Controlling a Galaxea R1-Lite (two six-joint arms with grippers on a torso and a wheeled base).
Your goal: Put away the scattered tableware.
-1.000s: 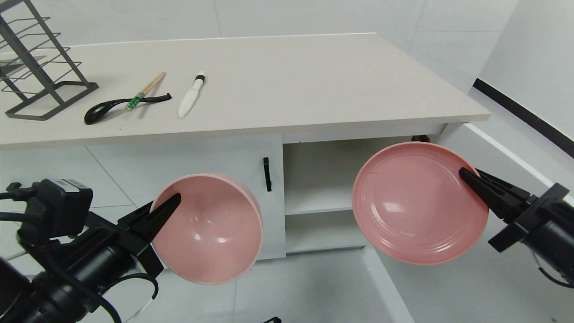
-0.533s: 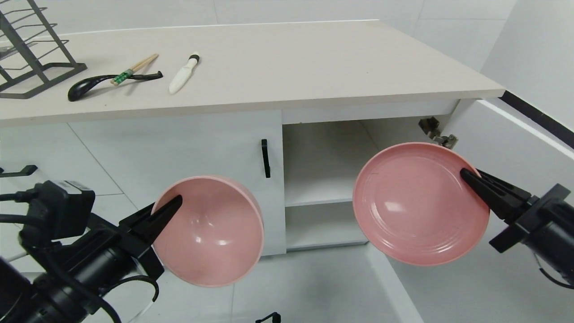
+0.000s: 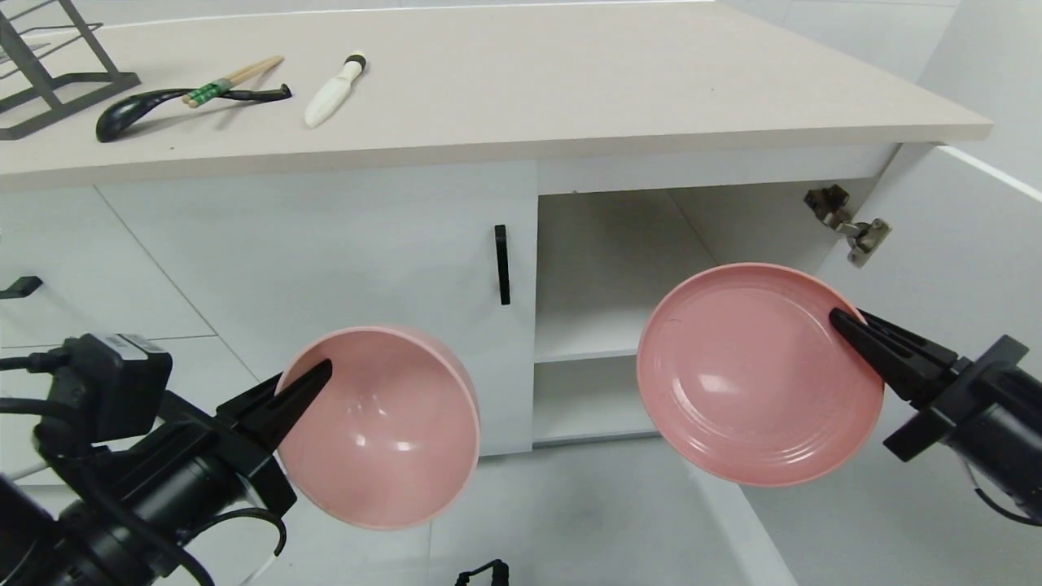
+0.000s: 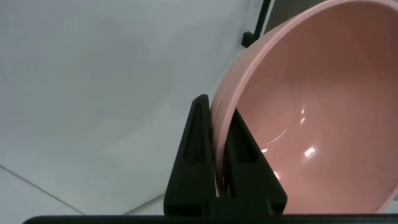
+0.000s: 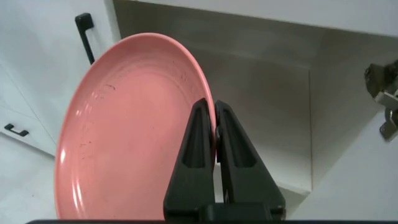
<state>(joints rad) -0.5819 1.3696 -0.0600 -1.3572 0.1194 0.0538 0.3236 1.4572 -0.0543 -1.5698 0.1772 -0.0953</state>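
Observation:
My left gripper is shut on the rim of a pink bowl, held in the air in front of the closed cabinet door; the wrist view shows the same bowl pinched between the fingers. Over on the right, a pink plate hangs tilted before the open cabinet bay, with my right gripper shut on its rim. Seen from that wrist, the plate stands in front of the open cabinet. A black spoon, chopsticks and a white knife lie on the countertop.
The cabinet's right door is swung open, hinge exposed, with a shelf inside. The closed left door carries a black handle. A dark wire rack stands at the countertop's far left.
The whole head picture has shifted: the countertop now sits higher in frame and the cabinet interior shows more. Both grippers keep the same hold on bowl and plate.

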